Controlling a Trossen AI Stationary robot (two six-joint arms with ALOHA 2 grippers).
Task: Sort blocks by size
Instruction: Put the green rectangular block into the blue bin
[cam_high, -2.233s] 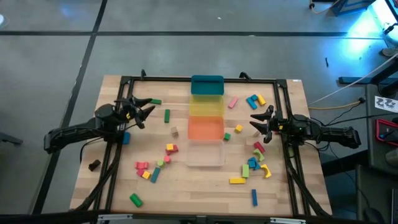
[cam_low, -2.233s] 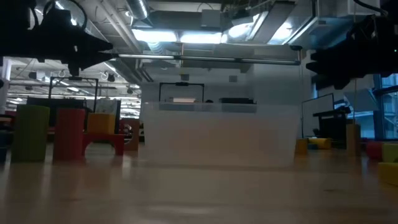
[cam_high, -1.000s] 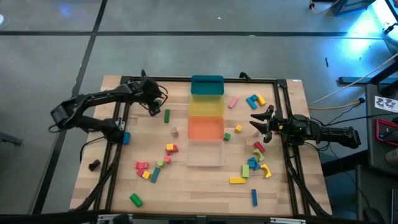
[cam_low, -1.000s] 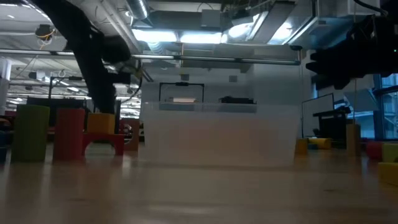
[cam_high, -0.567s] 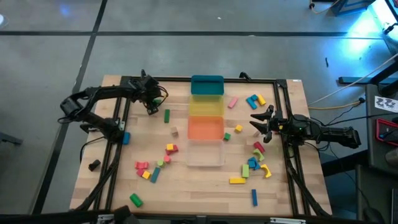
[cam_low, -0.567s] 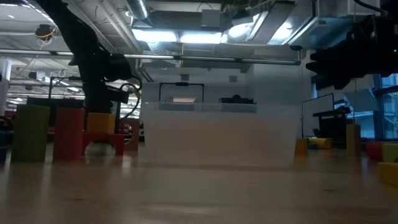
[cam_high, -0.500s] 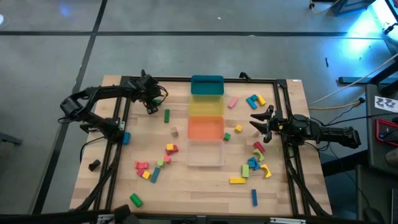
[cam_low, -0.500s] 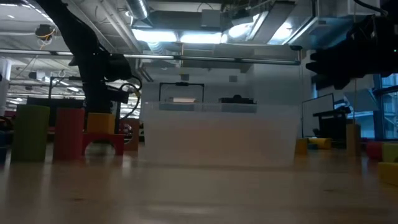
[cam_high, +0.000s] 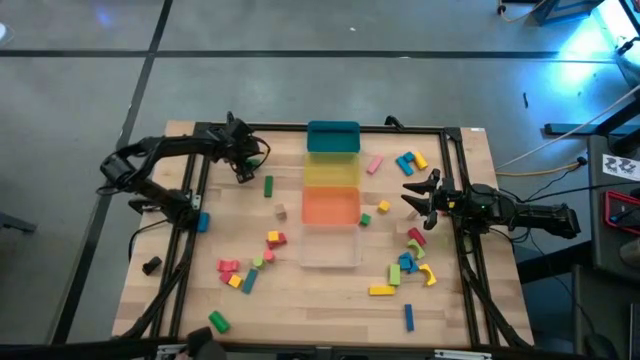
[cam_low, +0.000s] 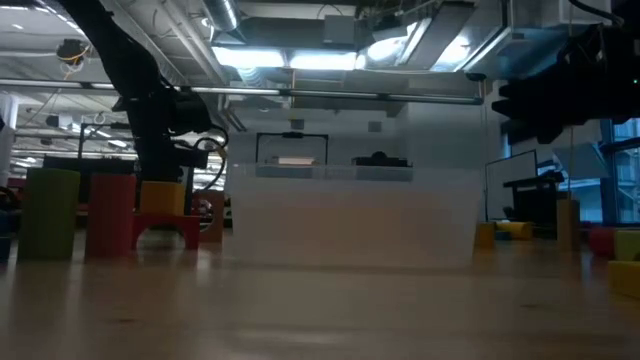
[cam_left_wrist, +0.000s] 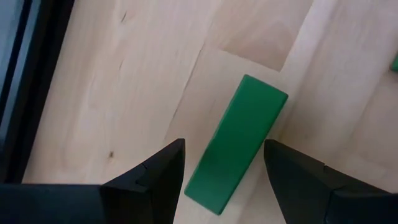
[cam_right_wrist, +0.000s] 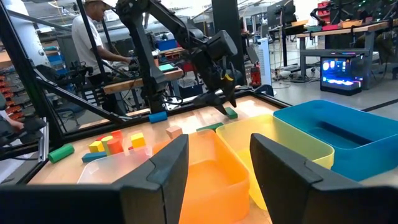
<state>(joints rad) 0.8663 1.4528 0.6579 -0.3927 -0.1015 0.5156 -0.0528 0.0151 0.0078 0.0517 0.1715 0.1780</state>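
Presently — left gripper (cam_left_wrist: 224, 180), fingers spread, straddles green bar (cam_left_wrist: 238, 144); its long axis runs away between them — ungrasped.

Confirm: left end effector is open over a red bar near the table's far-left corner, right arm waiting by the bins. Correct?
Not quite: the bar is green, not red. The left wrist view shows the left end effector open, its fingers either side of a green bar lying flat on the wood. The rest holds: in the high view it is near the far-left corner, and the right end effector waits beside the bins.
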